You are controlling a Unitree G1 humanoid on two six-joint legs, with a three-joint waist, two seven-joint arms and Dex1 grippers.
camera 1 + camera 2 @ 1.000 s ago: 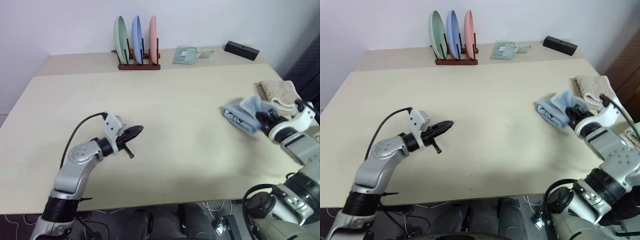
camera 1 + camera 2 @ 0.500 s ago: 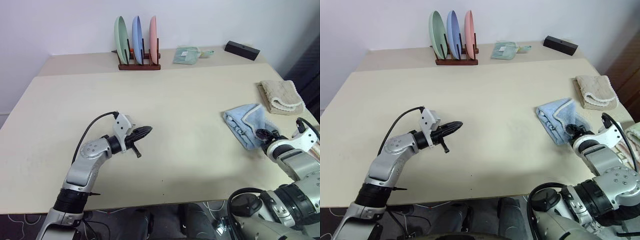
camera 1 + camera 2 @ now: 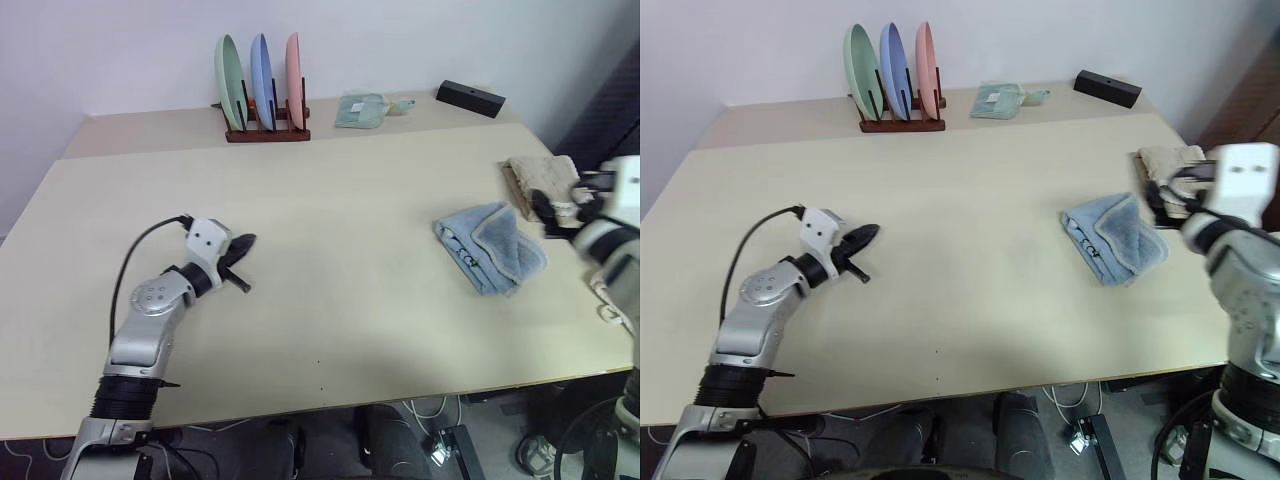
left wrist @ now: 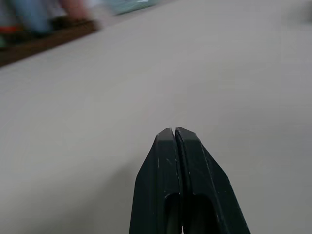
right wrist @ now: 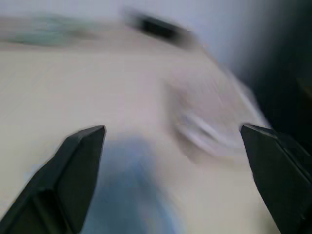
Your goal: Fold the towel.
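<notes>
Towel (image 3: 490, 246) is lying folded on desk (image 3: 330, 250), long axis running far-left to near-right; right gripper (image 3: 560, 212) fingers released, left gripper (image 3: 240, 250) fingers clenched empty.

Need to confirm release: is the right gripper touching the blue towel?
Apart. In the left eye view the right gripper hangs open above and beside the towel, which lies alone on the table.

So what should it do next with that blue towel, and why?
Probably bring the open right hand down to the light blue terry towel's rumpled edge: it lies loosely folded on the table, ungripped, beside the beige folded towel.
</notes>
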